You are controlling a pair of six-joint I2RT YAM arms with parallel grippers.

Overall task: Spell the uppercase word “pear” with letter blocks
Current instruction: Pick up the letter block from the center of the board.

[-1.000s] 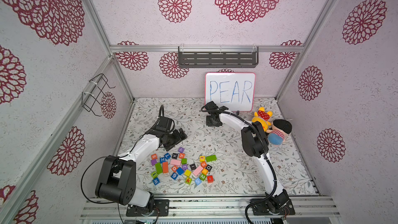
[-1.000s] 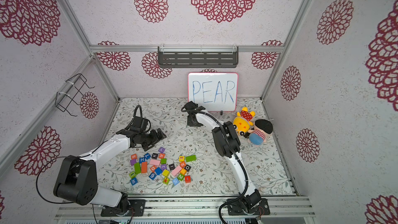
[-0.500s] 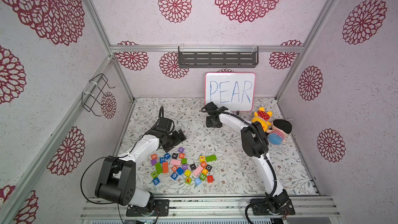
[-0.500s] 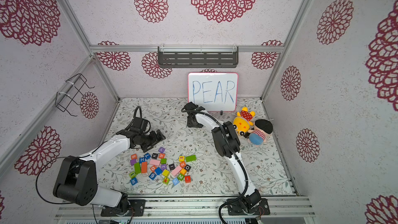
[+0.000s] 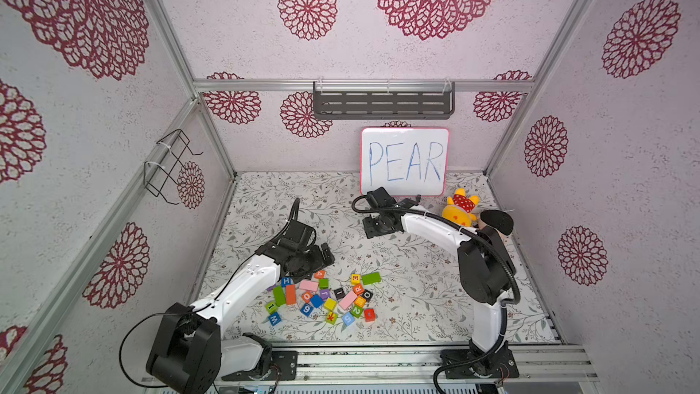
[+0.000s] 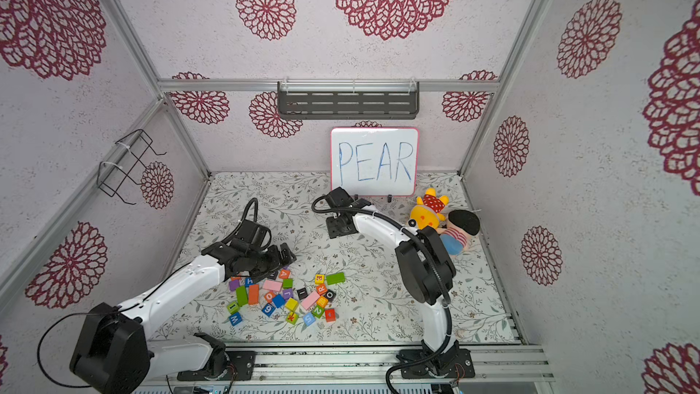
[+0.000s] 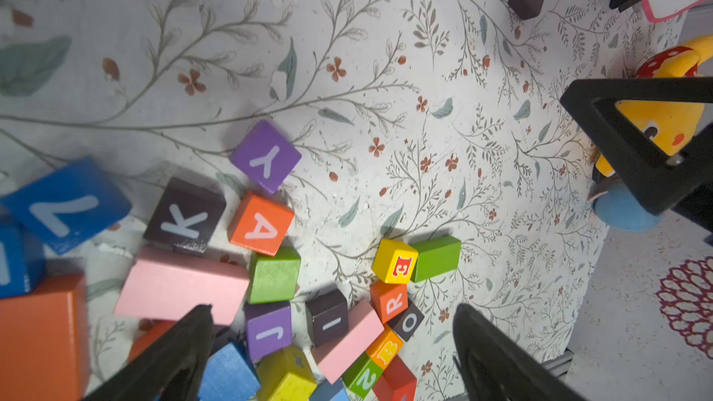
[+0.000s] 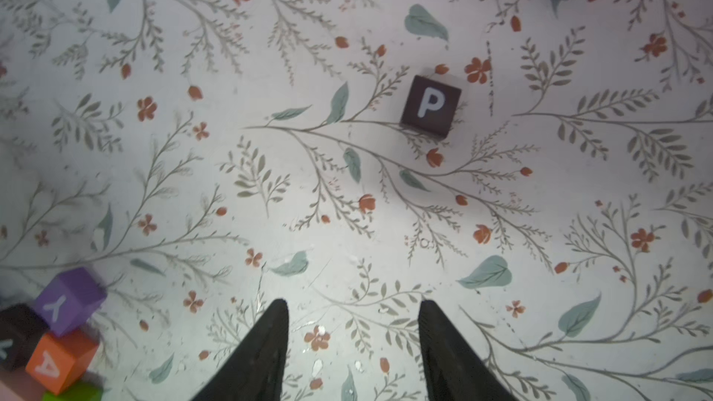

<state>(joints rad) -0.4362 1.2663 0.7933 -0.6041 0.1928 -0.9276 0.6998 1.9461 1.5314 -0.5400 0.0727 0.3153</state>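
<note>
Right fingers point(image 8: 262, 352) have parted, empty; P block point(image 8: 431, 106) alone on floral mat point(image 8: 231, 148) near whiteboard point(image 5: 404, 161); left fingers point(image 7: 173, 352) spread wide.

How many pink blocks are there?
2. One pink block lies beside the black K cube; the other lies slanted beside the black I cube. The left arm may hide more.

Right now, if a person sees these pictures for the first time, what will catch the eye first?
The whiteboard with PEAR in blue, standing at the back, draws the eye first. Next comes the bright heap of coloured blocks on the flowered mat, near the front. A lone black P cube sits apart from it, close to the whiteboard's foot.
</note>
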